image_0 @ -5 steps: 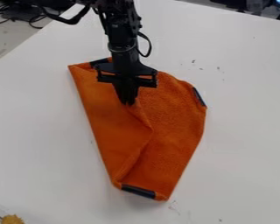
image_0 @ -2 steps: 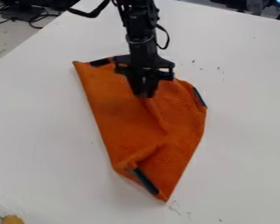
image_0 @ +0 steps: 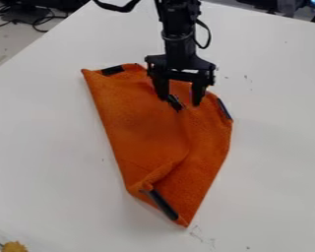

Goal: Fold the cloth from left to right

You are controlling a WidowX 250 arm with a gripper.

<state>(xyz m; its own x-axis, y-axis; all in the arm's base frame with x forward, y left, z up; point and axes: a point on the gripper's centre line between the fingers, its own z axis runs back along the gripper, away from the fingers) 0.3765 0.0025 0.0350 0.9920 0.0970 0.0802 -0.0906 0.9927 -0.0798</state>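
The black gripper [image_0: 180, 101] hangs over the upper right part of the cloth, its two fingers spread apart and open. Between and just below them, a dark corner patch of the orange cloth [image_0: 147, 130] lies on top of the fabric. The left part of the cloth is folded over towards the right, with a ridge running down to the lower end. Dark patches also show at its upper left corner, right edge and bottom.
The cloth lies on a white table [image_0: 48, 142]. A yellow object [image_0: 14, 246] sits at the lower left corner. Dark cables [image_0: 38, 20] are beyond the table at the upper left.
The gripper has moved right, drawing the cloth's flap with it, and has opened, exposing the dark corner patch. The bottom dark patch has turned to a steeper slant.
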